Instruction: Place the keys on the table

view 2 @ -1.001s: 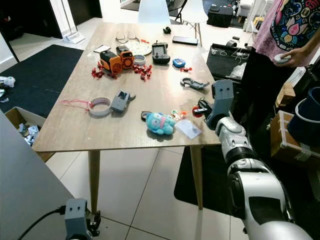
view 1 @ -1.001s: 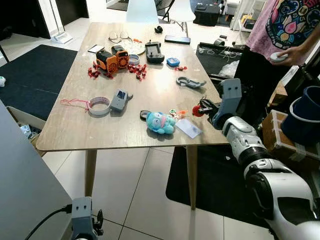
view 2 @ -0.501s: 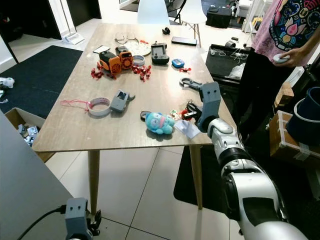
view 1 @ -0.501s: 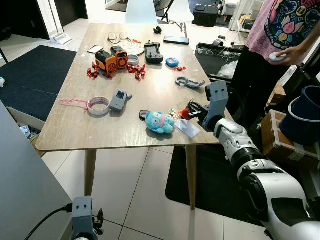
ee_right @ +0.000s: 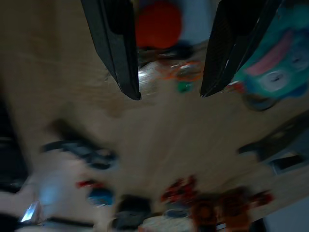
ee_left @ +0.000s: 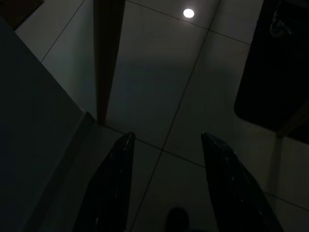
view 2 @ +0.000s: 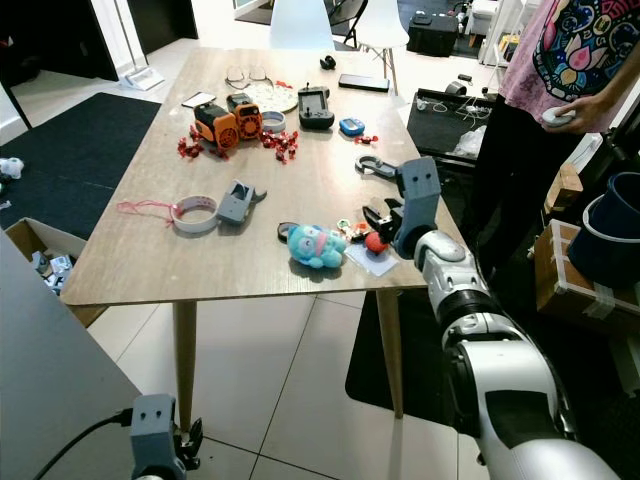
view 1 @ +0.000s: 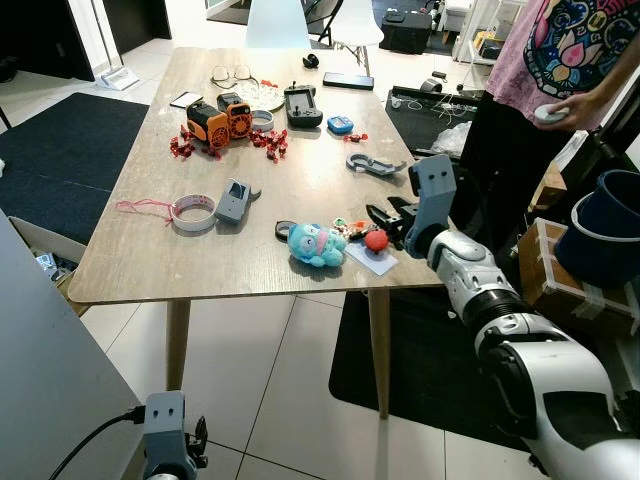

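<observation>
The keys [view 1: 345, 228] lie on the wooden table [view 1: 200, 270] near its front right corner, a bunch of small coloured pieces with a blue plush toy [view 1: 316, 244] and a red ball [view 1: 376, 240]. The ball rests on a white card [view 1: 372, 258]. My right gripper [view 1: 385, 215] hovers just behind the ball, open, with nothing between its fingers. In the right wrist view the gripper [ee_right: 169, 92] frames the red ball [ee_right: 158, 24] and the keys [ee_right: 176, 72], with the plush [ee_right: 273, 63] to one side. My left gripper [ee_left: 166, 140] hangs open over the tiled floor.
A grey carabiner [view 1: 372, 163], tape roll [view 1: 195, 210], orange gadgets [view 1: 222, 118], remote [view 1: 303, 104] and glasses [view 1: 232, 76] lie farther back on the table. A person [view 1: 560, 70] stands by the table's right side. A blue bucket [view 1: 608, 230] sits at the far right.
My right gripper carried the red ball leftward from the table's edge, then opened. The ball now rests on the white card beside the plush.
</observation>
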Motion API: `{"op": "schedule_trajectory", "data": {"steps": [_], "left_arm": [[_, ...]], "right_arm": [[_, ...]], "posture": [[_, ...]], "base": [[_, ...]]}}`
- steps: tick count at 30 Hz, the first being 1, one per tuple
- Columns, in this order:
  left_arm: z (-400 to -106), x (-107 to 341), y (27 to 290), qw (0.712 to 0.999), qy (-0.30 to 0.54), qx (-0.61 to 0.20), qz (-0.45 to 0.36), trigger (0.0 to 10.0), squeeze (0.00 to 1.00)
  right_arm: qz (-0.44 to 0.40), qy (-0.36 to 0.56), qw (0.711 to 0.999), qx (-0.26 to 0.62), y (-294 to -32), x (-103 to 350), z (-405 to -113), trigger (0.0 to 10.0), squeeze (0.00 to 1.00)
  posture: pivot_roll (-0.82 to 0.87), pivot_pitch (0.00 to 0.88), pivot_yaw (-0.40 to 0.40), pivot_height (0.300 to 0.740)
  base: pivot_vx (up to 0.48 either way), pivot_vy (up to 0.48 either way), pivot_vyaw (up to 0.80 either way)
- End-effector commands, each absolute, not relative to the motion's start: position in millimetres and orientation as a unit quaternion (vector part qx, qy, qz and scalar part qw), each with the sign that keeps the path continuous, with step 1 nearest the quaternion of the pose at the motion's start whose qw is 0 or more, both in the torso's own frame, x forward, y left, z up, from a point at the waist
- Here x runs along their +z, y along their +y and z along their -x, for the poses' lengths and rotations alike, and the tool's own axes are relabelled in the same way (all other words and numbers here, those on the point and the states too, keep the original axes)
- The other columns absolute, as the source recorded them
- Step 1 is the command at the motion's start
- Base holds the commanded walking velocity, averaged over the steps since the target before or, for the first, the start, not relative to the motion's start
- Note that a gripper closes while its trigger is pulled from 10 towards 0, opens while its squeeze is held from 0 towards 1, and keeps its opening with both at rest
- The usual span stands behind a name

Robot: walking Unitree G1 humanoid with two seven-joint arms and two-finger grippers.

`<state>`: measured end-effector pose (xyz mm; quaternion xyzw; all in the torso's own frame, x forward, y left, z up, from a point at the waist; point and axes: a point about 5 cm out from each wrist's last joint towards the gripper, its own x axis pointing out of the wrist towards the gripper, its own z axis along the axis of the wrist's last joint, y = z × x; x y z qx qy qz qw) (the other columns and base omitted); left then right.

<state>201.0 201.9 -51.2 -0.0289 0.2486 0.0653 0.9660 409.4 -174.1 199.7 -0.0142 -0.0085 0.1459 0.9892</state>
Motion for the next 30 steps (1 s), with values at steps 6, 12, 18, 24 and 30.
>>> {"op": "schedule_trajectory", "data": {"steps": [6, 12, 18, 24, 30], "left_arm": [[-193.2, -56.1, 202.2, 0.962, 0.261, 0.071, 0.031, 10.0, 0.00], [-185.6, -59.7, 204.6, 0.959, 0.270, 0.076, 0.028, 10.0, 0.00], [-181.5, -62.6, 207.9, 0.956, 0.283, 0.077, 0.024, 10.0, 0.00], [-183.2, -63.5, 205.1, 0.954, 0.290, 0.064, 0.030, 10.0, 0.00], [-188.4, -61.9, 199.9, 0.956, 0.285, 0.063, 0.033, 10.0, 0.00]], "right_arm": [[-0.072, -0.057, 0.991, -0.101, -265.6, 191.9, -388.5, 10.0, 0.00], [-0.107, 0.051, 0.949, -0.292, -347.4, 104.2, -312.3, 10.0, 0.00], [-0.063, 0.270, 0.919, -0.279, -332.9, -2.3, -229.7, 10.0, 0.00], [-0.076, 0.356, 0.916, -0.171, -277.7, -47.7, -204.7, 10.0, 0.00], [-0.095, 0.369, 0.924, -0.028, -217.4, -63.1, -205.8, 10.0, 0.00]], "posture": [[0.07, 0.077, -0.050, 0.740], [0.07, 0.062, -0.054, 0.740], [0.06, 0.054, -0.046, 0.740], [0.06, 0.052, -0.036, 0.740], [0.06, 0.045, -0.041, 0.740]], "base": [[0.000, 0.000, 0.00], [0.000, 0.000, 0.00], [0.000, 0.000, 0.00], [0.000, 0.000, 0.00], [0.000, 0.000, 0.00]]}}
